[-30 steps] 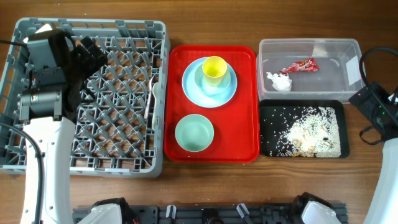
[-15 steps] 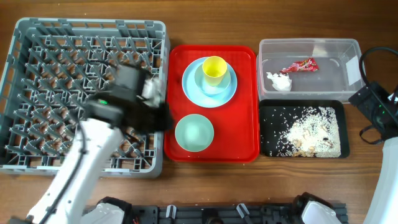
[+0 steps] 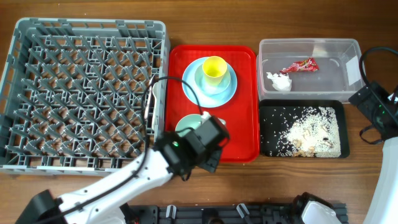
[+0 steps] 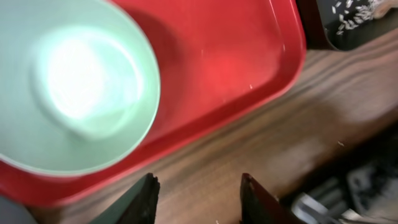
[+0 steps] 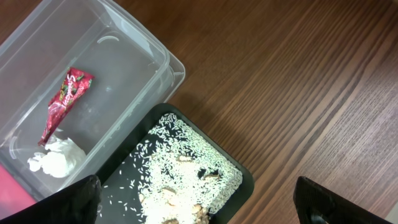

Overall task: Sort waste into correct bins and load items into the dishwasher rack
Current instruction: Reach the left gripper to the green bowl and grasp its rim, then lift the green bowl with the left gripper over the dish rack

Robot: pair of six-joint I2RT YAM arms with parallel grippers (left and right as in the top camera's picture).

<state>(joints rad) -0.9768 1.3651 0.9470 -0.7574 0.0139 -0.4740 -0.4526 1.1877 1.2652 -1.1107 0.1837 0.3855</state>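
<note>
Left gripper (image 4: pixel 199 186), jaws apart and empty, above red tray's (image 4: pixel 236 74) near edge beside pale green bowl (image 4: pixel 68 93): descending off-centre, a finger may clip the rim and tip it.

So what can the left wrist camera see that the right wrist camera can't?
Only the left wrist view shows the pale green bowl, which sits on the red serving tray. Only the right wrist view shows the clear plastic tub holding the red snack wrapper and the crumpled white napkin. Both catch the black tray with its white rice, though the left wrist view gets just one corner. Both also show the wooden table.
</note>
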